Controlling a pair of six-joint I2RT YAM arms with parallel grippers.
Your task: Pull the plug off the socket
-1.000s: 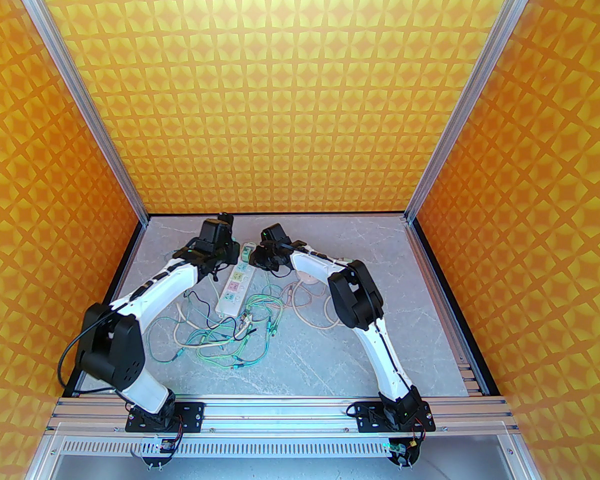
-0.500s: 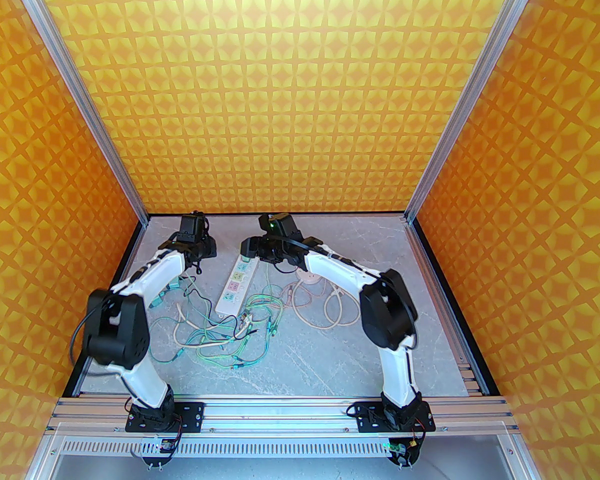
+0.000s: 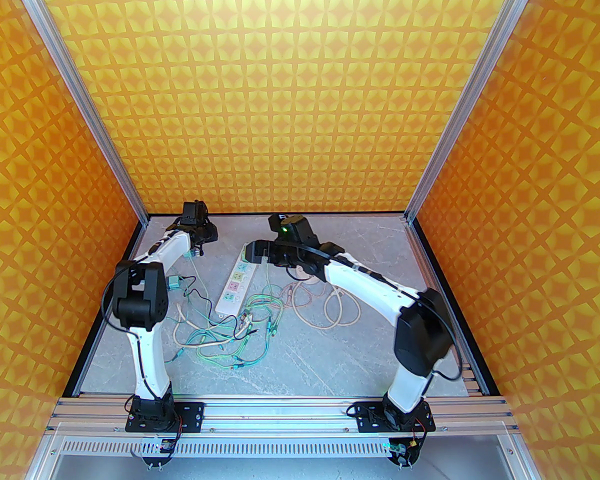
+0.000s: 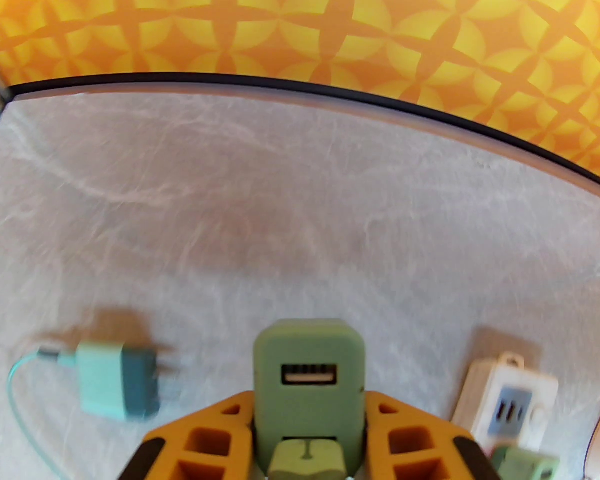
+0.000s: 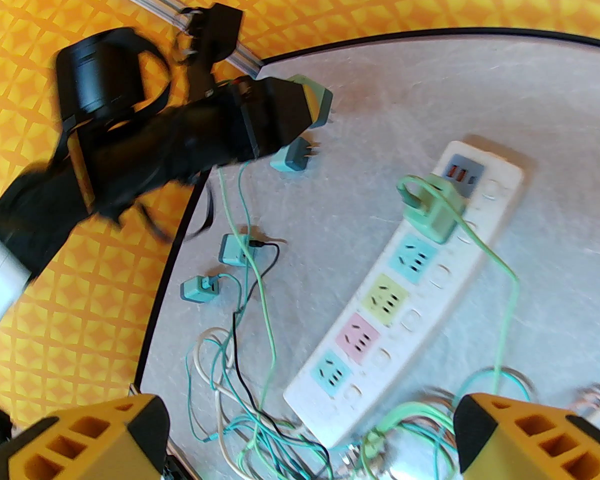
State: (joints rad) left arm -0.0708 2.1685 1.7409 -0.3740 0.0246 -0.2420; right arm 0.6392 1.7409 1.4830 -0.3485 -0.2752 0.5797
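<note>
My left claw (image 4: 308,433) pinches a green plug (image 4: 307,368), clear of the strip (image 5: 415,293) and left of it. My right claw (image 5: 310,438) hangs spread by the strip.

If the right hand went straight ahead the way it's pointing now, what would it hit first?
Most likely the near end of the white power strip, with the cable tangle right beside it. The right hand is open; depth is unclear.

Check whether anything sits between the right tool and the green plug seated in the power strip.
Nothing visible blocks it. Between the open right tool and the green plug lie only the power strip's empty sockets, the plug's own green cable and a tangle of other cables.
</note>
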